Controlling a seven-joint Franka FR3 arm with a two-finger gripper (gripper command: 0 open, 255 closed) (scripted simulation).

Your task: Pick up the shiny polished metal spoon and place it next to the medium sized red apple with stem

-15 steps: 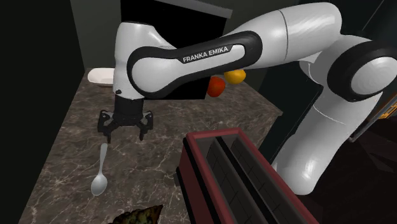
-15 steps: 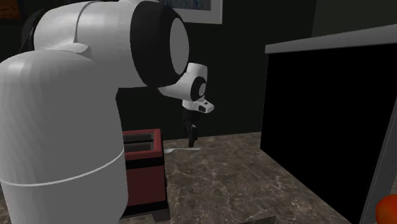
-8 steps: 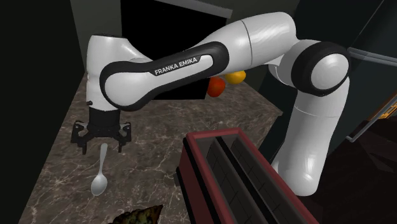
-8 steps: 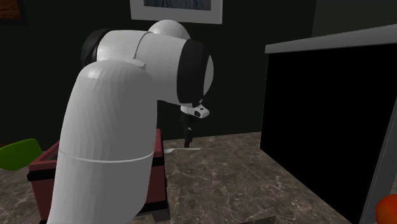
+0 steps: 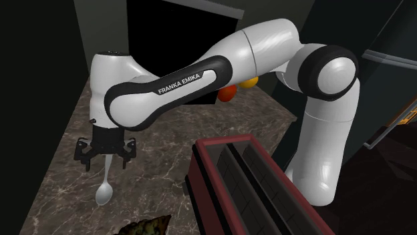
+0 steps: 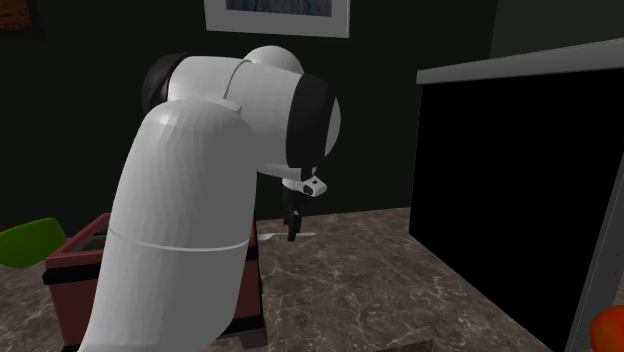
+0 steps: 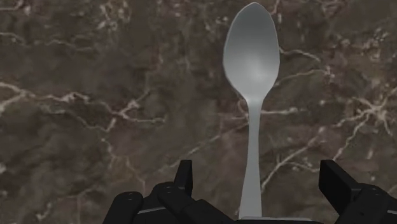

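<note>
A shiny grey spoon [image 5: 103, 190] lies on the dark marbled counter [image 5: 60, 167], its bowl toward the counter's front edge. My black gripper [image 5: 105, 160] hangs open just over the spoon's handle end, one finger on each side. In the wrist view the spoon [image 7: 252, 70] runs straight out from between the fingers [image 7: 184, 176], which stand apart from the handle without touching it. A red apple [image 5: 227, 92] sits at the counter's far side behind the arm, beside an orange fruit [image 5: 250, 82]. The gripper [image 6: 292, 225] points down at the counter in the second exterior view.
A dark red toaster [image 5: 247, 190] stands at the shoulder view's lower middle, close to the spoon's right. A large black appliance [image 6: 510, 190] stands on the counter. A ragged green-brown object is at the front edge. A green object [image 6: 25, 245] lies beyond the toaster.
The gripper has swung to the shoulder view's left and come down over the spoon's handle, lowering a little more in the last half second. The spoon has not moved.
</note>
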